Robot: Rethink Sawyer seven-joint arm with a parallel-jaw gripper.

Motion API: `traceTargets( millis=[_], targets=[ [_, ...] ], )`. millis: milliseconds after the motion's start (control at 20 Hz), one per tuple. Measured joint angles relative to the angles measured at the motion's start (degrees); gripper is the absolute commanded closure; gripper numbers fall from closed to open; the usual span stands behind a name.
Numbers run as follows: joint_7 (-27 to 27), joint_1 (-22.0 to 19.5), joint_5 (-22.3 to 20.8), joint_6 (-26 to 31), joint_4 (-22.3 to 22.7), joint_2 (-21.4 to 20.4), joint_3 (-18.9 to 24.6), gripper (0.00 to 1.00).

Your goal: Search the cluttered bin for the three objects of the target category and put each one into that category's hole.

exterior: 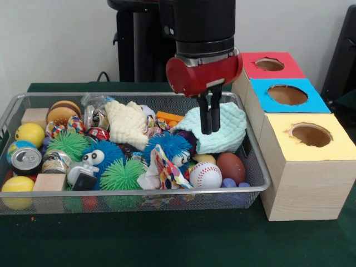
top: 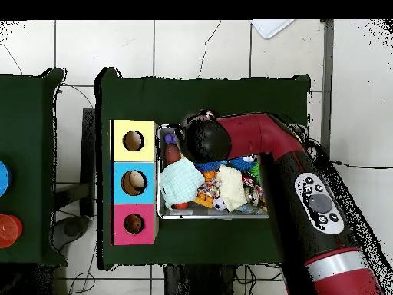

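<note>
Gripper (exterior: 209, 123) at centre-right of front view, fingers together or nearly so, tips down in the air above the bin; cannot confirm any fold actually pinched. Cloth bunched in bin's (exterior: 133, 193) right end, against the right wall. Target category not identifiable from either view, so cannot single out the three task objects. Candidates visible: cream cloth (exterior: 127, 124) mid-bin, patterned rag (exterior: 167, 167) lower centre, baseball (exterior: 205, 174) and brown football (exterior: 231, 167) lower right, yellow balls (exterior: 29, 133) at left, can (exterior: 26, 159) lower left, green spiky ball (exterior: 121, 174), blue fuzzy toys (exterior: 168, 146), wood block (exterior: 49, 182). Much of the pile buried: orange piece right of cream cloth only partly seen, purple bits at lower right cut off by rim. Arm's red housing blocks bin's back edge at centre. Hole box (exterior: 300, 150) just right of bin, touching or nearly: red hole (exterior: 269, 64) upper right, blue hole (exterior: 287, 95) below it, yellow hole (exterior: 311, 135) nearest frame bottom; interiors dark. Overhead: arm (top: 307, 184) covers top and right part of bin, left end visible with mint cloth next to box (top: 134, 182). Open green table below bin in front view; tight gap between bin wall and box.
</note>
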Motion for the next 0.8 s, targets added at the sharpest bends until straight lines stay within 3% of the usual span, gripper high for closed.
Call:
traceTargets(
  millis=[250,800],
  targets=[
    [0.0,0.1,0.3,-4.8,0.0,1.1,0.0,1.00],
    [0.0,3.5,0.6,-5.3,0.0,2.1,-4.7,1.00]
  ],
)
